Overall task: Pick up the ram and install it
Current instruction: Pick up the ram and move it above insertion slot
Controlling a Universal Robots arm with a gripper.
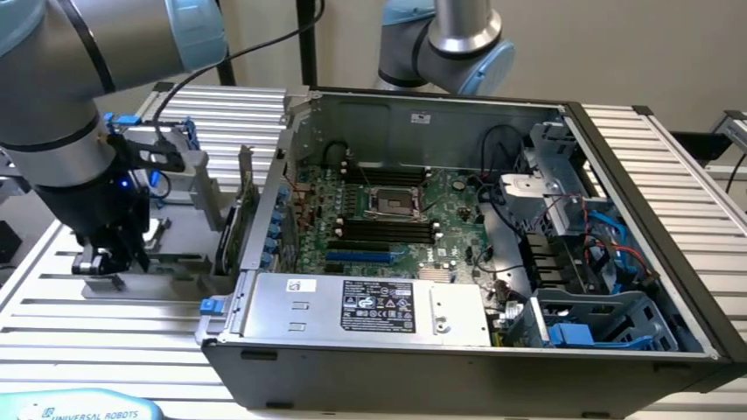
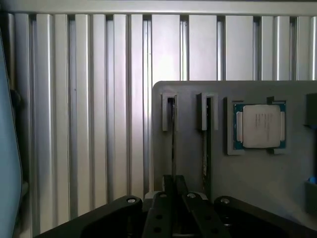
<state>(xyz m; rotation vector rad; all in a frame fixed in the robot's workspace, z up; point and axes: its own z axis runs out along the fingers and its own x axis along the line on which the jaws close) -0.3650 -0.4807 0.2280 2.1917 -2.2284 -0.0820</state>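
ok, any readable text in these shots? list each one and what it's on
"UNIVERSAL ROBOTS": on the blue cap at the exterior view's bottom left.
PSU label: print and marks too small to read.
White PSU sticker: unreadable.
CPU lid: markings too blurred to read.

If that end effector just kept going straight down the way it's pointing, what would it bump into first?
Most likely the ram, standing on edge in a slot of the grey holder right under the end effector. Whether they already touch is hard to judge.
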